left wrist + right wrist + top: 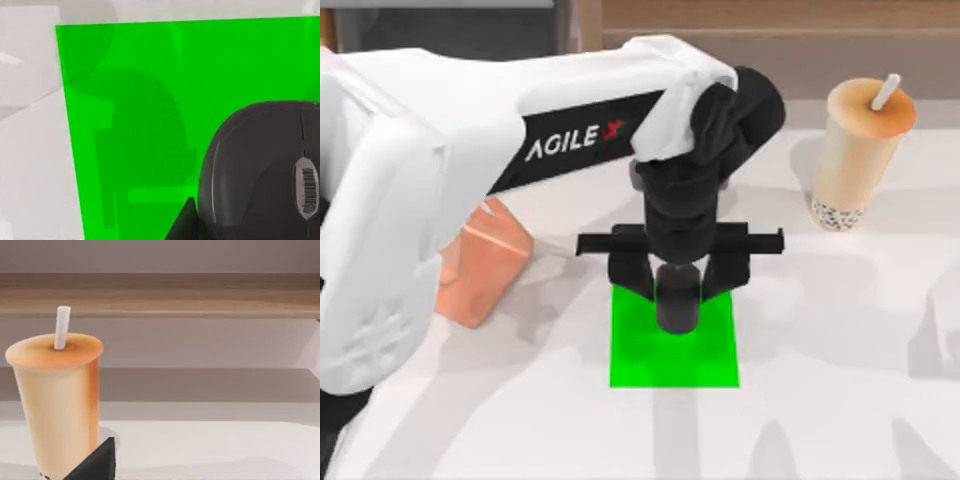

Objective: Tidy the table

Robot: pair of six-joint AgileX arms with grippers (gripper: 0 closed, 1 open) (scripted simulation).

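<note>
A black computer mouse [678, 308] is held in my left gripper above the bright green square patch [640, 362] on the white table. My left gripper [678, 285] hangs straight down, closed on the mouse, with one finger on each side of it. In the left wrist view the mouse [260, 170] fills a corner over the green patch [150, 90], and one dark fingertip [184, 225] sits right beside its edge. A dark part of my right gripper [100, 462] shows close in front of a milk tea cup [55, 400].
A milk tea cup with a white straw [860, 150] stands at the table's back right. A salmon-coloured block [485, 262] lies at the left, partly under my left arm. A brown wooden shelf [770, 25] runs along the back.
</note>
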